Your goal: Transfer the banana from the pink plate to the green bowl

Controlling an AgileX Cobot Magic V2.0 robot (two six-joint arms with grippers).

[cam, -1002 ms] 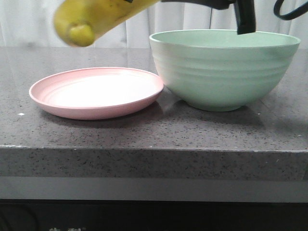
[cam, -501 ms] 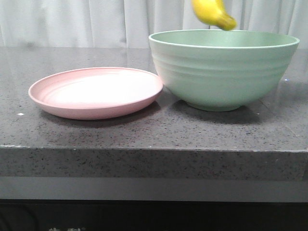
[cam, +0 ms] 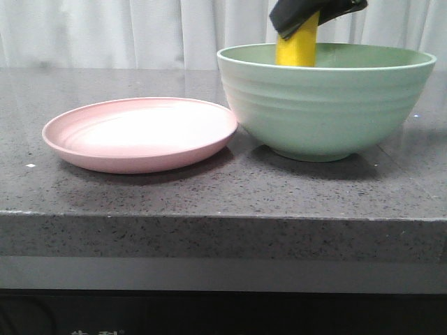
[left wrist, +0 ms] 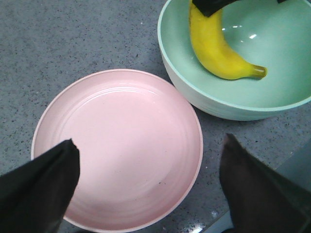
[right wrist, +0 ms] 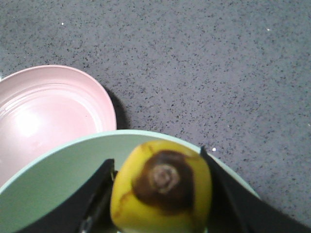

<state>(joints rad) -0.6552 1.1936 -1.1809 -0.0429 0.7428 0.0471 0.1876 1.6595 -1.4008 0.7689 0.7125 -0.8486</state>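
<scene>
The yellow banana (cam: 298, 43) hangs steeply into the pale green bowl (cam: 325, 105), held at its upper end by my right gripper (cam: 307, 14), which is shut on it. In the left wrist view the banana (left wrist: 214, 46) curves down inside the bowl (left wrist: 194, 92), its tip near the bowl floor. In the right wrist view its brown end (right wrist: 163, 182) sits between the black fingers (right wrist: 92, 199) above the bowl (right wrist: 53, 189). The pink plate (cam: 140, 132) is bare, left of the bowl. My left gripper (left wrist: 148, 189) is open and empty above the plate (left wrist: 121, 150).
The plate and bowl stand on a dark speckled stone counter (cam: 223, 195) whose front edge runs across the front view. A white curtain (cam: 140, 31) hangs behind. The plate's rim nearly touches the bowl's side.
The banana moved right from above the plate to over the bowl, then turned steeply and came down into it. The right gripper now shows at the top of the front view.
</scene>
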